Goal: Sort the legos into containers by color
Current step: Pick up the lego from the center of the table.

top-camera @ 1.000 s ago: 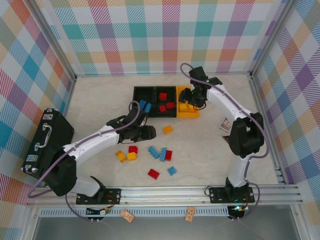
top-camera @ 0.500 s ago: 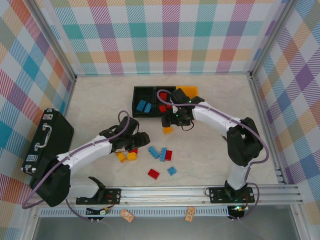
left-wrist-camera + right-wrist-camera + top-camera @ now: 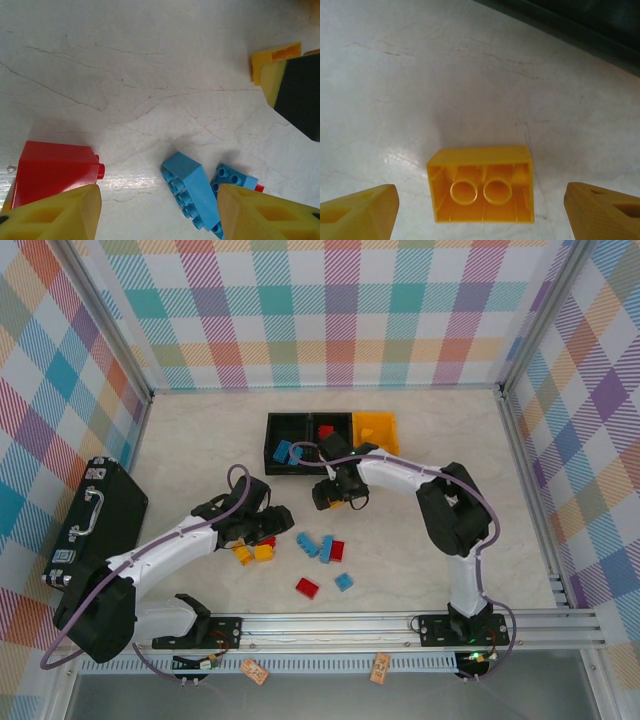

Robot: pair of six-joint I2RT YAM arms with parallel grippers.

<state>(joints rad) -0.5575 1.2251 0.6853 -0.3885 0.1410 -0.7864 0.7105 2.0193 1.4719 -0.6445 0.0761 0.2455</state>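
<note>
1. Plaid walls [image 3: 340, 310] box in a pale marbled counter [image 3: 200, 440]. The containers [image 3: 310, 417] stand in a row at its far side, and loose legos [image 3: 307, 587] lie scattered nearer the arm bases.
2. The right claw [image 3: 335, 492] hangs just in front of the bins, spread wide and holding nothing. Its wrist view shows a yellow brick [image 3: 481, 184] lying hollow side up on the counter between the fingertips [image 3: 362, 212], clear of both.
3. The left claw [image 3: 268, 528] stands about half spread and empty over the pile. A red brick [image 3: 55, 172] is just beside one fingertip, and two blue bricks [image 3: 187, 187] lie a little beyond.
4. Risk on the right: the brick's walls look slick and thin, so a squeeze begun too high would likely catch only the rim and flip it away. A poor hold could drop it short of the yellow bin [image 3: 376, 417], or into the black one beside it.
5. Risk on the left: the red brick sits off-centre, so closing now would probably shove it rather than trap it. The two arms also work near each other and could bump.
6. A second ago the right claw was above the yellow bin. It has since come down to the brick and spread wider, while the left claw has drawn back a little toward the pile.
</note>
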